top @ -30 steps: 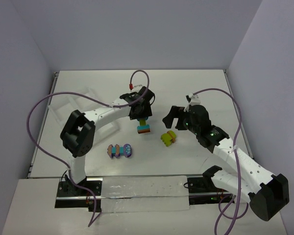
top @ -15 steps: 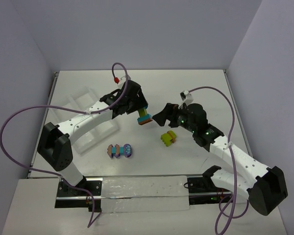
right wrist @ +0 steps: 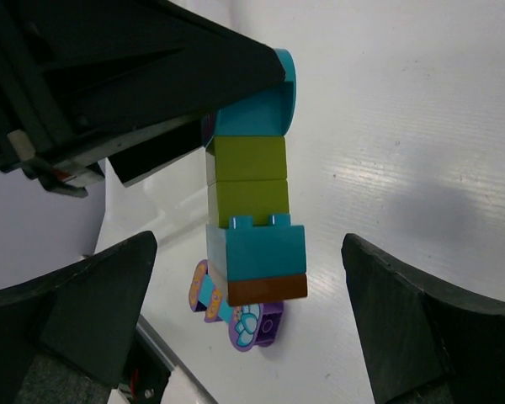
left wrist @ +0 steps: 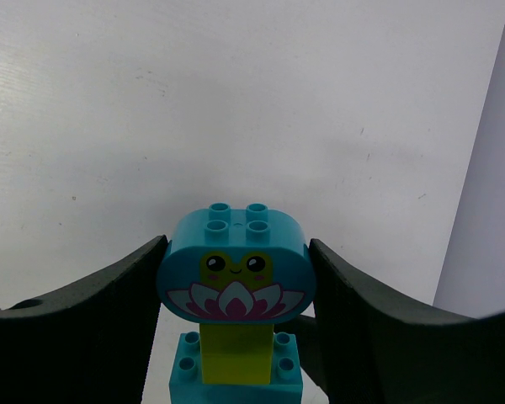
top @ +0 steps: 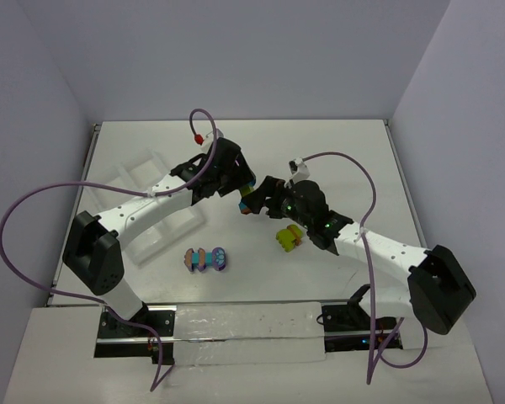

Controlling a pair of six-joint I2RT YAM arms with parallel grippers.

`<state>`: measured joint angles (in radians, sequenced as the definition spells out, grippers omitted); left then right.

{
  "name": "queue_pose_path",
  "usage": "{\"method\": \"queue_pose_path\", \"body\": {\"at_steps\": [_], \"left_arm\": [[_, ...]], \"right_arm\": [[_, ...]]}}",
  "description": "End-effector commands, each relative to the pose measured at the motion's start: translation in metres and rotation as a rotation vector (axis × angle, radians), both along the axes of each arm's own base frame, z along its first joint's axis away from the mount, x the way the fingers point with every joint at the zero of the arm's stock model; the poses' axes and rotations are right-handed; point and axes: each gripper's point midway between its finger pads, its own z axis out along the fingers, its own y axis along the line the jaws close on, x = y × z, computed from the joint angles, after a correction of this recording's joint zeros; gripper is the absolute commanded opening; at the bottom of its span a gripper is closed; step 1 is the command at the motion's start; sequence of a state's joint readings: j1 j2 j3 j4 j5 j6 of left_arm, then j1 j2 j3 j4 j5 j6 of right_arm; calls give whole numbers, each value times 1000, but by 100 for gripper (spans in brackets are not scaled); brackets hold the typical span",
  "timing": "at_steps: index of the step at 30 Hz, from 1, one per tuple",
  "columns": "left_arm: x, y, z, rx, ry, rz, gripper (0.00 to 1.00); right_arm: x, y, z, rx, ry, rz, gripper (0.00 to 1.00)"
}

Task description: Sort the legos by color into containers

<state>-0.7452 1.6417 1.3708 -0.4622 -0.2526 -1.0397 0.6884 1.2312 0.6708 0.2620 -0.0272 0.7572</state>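
My left gripper (left wrist: 236, 273) is shut on the rounded turquoise top brick (left wrist: 233, 261) of a lego stack, held above the table. Below that brick come lime bricks (right wrist: 246, 178), a turquoise brick (right wrist: 261, 249) and an orange-brown one (right wrist: 268, 289). My right gripper (right wrist: 248, 246) is open, its fingers on either side of the stack's lower end without touching it. From above, the stack (top: 247, 202) sits between the left gripper (top: 238, 188) and the right gripper (top: 264, 199). A purple-turquoise cluster (top: 206, 259) and a lime-orange cluster (top: 289, 237) lie on the table. The white tray of containers (top: 139, 172) is at left.
The purple cluster (right wrist: 254, 324) lies on the table below the held stack in the right wrist view. The left arm's purple cable (top: 34, 210) loops out past the table's left edge. Grey walls enclose the table on three sides.
The left arm swung its elbow out to the left and raised the stack a little. The right gripper moved left until its open fingers flank the stack's lower end.
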Motion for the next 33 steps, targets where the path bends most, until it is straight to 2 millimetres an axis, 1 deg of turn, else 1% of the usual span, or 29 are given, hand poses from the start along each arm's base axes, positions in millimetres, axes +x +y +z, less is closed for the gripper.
{"method": "queue_pose_path", "body": {"at_steps": [1,3,5,7,11,14,18,19,20,21,22,24,25,27,28,33], "left_arm": [[-1,-6,37,-90,-66,-10,0],[-1,-5,38,-91,-68,-10,0],[-2,-5,37,-88,-66,-13,0],[-3,-4,37,-85,-64,-13,0],[-4,-2,39,-89,-69,-10,0],[-5,-3,39,-94,-71,-15,0],[-5,-3,40,-94,-68,-18,0],[-6,-3,40,-94,-69,-19,0],[-6,-3,39,-95,-68,-20,0],[-6,-3,39,-95,-66,-20,0],[-6,-3,38,-95,-65,-19,0],[-6,-1,36,-93,-64,-15,0],[-6,-1,36,-93,-66,-15,0],[-6,-2,36,-91,-66,-15,0],[-6,-2,34,-88,-61,-15,0],[-2,-2,34,-82,-61,-9,0]], "right_arm": [[18,4,26,116,-76,-86,94],[20,6,29,142,-87,-91,89],[21,13,29,167,-87,-74,82],[22,17,30,178,-90,-63,79],[24,22,28,186,-83,-55,72],[24,27,28,191,-83,-37,71],[24,26,26,191,-77,-43,64],[23,25,27,195,-80,-47,59],[23,24,28,200,-83,-53,55],[23,23,29,202,-84,-56,53],[23,23,30,207,-86,-60,48],[23,21,34,221,-95,-67,33],[22,20,35,226,-97,-69,23],[21,19,37,233,-102,-71,10],[20,17,37,234,-106,-70,0],[13,16,32,229,-111,-46,0]]}}
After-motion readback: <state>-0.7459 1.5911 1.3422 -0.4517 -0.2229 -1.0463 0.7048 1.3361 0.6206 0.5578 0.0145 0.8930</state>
